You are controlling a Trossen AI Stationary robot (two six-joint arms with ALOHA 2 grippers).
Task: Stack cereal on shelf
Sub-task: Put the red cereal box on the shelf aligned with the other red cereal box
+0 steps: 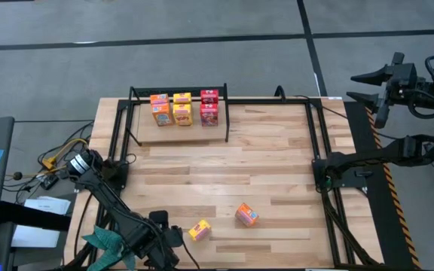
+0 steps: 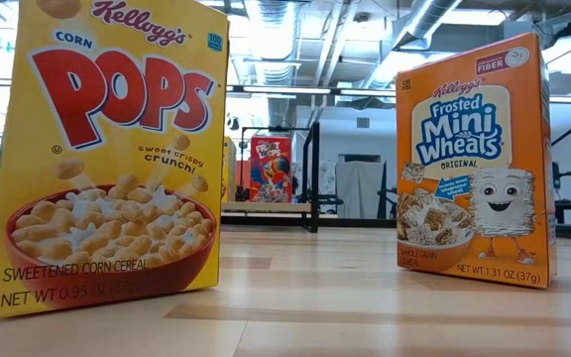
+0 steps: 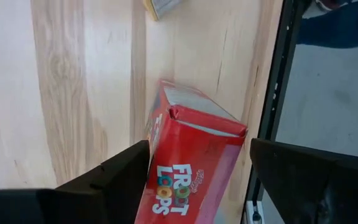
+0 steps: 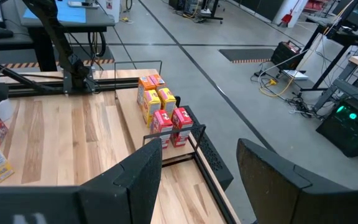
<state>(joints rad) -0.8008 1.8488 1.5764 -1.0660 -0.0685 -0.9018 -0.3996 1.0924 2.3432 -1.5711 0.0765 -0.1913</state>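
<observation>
The left gripper (image 3: 197, 180) straddles a red Froot Loops box (image 3: 188, 165), fingers (image 3: 114, 177) not clearly clamped, at the table's (image 1: 277, 150) seven o'clock. Corn Pops (image 2: 107, 149) and Frosted Mini Wheats (image 2: 474, 164) stand nearby. The shelf (image 1: 145, 134) at eleven o'clock holds six boxes. The right gripper (image 4: 197, 168) waits open at two o'clock.

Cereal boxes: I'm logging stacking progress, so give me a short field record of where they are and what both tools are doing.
shelf: far left part of the table, holding orange, yellow and red boxes in two rows
yellow Corn Pops box: loose on the near table
orange Mini Wheats box: loose, right of the yellow one
Froot Loops box: tilted, between the fingers of the left tool, near table edge
left tool grip: contact not clear
right tool: open, empty, off the table's right side
</observation>
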